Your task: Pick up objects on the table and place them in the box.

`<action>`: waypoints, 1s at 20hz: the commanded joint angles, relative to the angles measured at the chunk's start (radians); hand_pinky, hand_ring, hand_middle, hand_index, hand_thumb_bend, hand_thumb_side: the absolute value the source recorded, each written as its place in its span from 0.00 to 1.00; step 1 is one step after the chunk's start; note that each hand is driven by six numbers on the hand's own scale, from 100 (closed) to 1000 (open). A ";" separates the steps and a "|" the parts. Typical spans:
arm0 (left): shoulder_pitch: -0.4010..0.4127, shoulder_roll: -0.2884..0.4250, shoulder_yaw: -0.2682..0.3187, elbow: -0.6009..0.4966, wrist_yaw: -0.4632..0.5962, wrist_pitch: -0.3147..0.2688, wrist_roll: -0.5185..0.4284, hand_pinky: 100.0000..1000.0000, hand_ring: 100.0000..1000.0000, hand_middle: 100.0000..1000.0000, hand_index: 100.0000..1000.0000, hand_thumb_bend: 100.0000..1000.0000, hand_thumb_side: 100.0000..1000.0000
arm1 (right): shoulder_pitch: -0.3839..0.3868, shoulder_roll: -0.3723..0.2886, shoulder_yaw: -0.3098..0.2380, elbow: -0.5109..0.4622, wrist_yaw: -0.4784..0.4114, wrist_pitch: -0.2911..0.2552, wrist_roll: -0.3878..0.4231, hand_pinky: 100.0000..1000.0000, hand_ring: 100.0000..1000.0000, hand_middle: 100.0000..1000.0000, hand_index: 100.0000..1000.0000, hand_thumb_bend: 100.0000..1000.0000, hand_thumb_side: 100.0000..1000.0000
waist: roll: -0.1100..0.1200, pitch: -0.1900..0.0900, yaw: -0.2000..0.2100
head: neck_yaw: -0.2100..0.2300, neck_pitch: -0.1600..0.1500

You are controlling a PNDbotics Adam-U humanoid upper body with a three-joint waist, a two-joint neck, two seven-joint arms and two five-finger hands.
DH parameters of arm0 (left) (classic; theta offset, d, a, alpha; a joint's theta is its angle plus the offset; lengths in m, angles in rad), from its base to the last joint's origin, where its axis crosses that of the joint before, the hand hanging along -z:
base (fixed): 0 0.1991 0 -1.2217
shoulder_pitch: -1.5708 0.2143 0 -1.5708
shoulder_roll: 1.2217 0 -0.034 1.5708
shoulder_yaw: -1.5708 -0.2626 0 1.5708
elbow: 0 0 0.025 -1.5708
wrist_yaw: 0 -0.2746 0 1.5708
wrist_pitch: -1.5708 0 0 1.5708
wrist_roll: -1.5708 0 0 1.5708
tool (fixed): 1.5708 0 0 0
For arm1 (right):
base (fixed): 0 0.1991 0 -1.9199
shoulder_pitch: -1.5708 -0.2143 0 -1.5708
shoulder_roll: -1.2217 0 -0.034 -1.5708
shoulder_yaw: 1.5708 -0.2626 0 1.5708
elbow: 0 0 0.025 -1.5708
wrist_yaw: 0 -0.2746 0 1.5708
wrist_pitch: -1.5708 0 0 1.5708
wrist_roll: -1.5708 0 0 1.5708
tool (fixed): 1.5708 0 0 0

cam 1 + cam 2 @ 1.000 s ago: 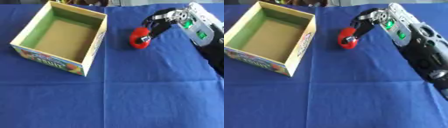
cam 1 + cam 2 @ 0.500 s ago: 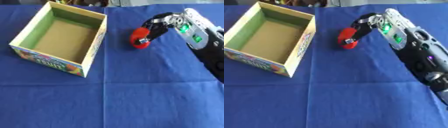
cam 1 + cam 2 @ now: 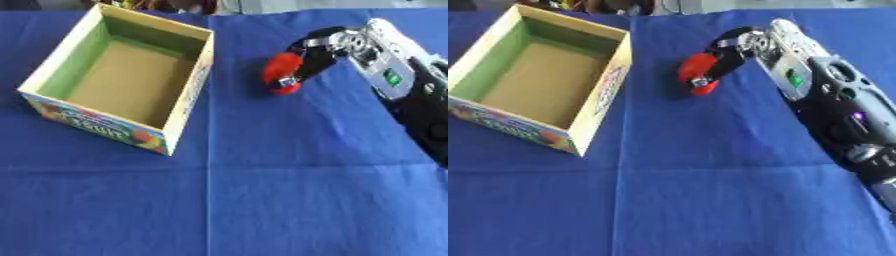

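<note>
Left eye view: hand [image 3: 322, 49] around red object [image 3: 282, 73]

red object [image 3: 282, 73] | right of box [image 3: 122, 75] | box open, empty

My right hand [image 3: 325, 50] reaches in from the right side, fingers curled round a red object [image 3: 282, 71]. Small silver patch shows on the object's lower part; I can't make out what it is. The object sits low over the blue cloth [image 3: 262, 190], and I can't tell whether it touches. A green light glows on my forearm [image 3: 392, 77]. Open cardboard box [image 3: 188, 95] stands on the cloth to the left, apart from the red object: green inner walls, brown floor, colourful print on its near outer side. A crease runs across the cloth below the box, another runs down toward the near edge.
</note>
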 commanded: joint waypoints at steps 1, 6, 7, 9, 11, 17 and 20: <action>-0.012 0.009 -0.003 -0.019 0.004 0.002 0.001 0.52 0.88 0.82 0.63 0.00 0.92 | -0.007 -0.003 -0.006 0.012 -0.002 0.008 -0.014 0.80 0.79 0.81 0.97 0.40 0.65 | 0.004 -0.013 0.001 | -0.003 -0.009; -0.013 0.008 -0.003 -0.019 0.004 0.002 0.001 0.52 0.88 0.82 0.63 0.00 0.92 | -0.010 -0.001 -0.003 0.016 -0.011 0.014 -0.031 0.73 0.69 0.73 0.91 0.36 0.57 | 0.003 -0.011 0.000 | -0.001 -0.007; -0.013 0.008 -0.003 -0.019 0.004 0.002 0.001 0.52 0.88 0.82 0.63 0.00 0.92 | -0.010 -0.001 -0.002 0.017 -0.012 0.015 -0.030 0.72 0.69 0.74 0.91 0.36 0.59 | 0.003 -0.010 0.000 | 0.000 -0.007; -0.015 0.008 -0.002 -0.019 0.004 0.001 0.002 0.52 0.88 0.82 0.63 0.00 0.92 | -0.008 0.000 -0.001 0.024 -0.015 0.017 -0.025 0.72 0.68 0.74 0.91 0.36 0.58 | 0.002 -0.010 0.000 | 0.001 -0.008; -0.016 0.008 -0.002 -0.019 0.003 0.001 0.002 0.52 0.88 0.82 0.63 0.00 0.91 | -0.006 0.002 -0.002 0.031 -0.017 0.018 -0.019 0.66 0.65 0.73 0.92 0.37 0.55 | 0.002 -0.010 0.000 | 0.002 -0.009; -0.017 0.008 0.000 -0.019 0.003 0.003 0.004 0.52 0.88 0.82 0.63 0.00 0.91 | -0.003 0.003 0.000 0.035 -0.024 0.018 -0.017 0.39 0.56 0.71 0.88 0.34 0.46 | 0.001 -0.009 -0.001 | 0.004 -0.008; -0.016 0.008 0.000 -0.019 0.003 0.005 0.006 0.52 0.88 0.82 0.63 0.00 0.91 | -0.005 0.003 0.000 0.035 -0.028 0.017 -0.031 0.36 0.56 0.71 0.86 0.30 0.40 | 0.002 -0.010 -0.003 | 0.005 -0.005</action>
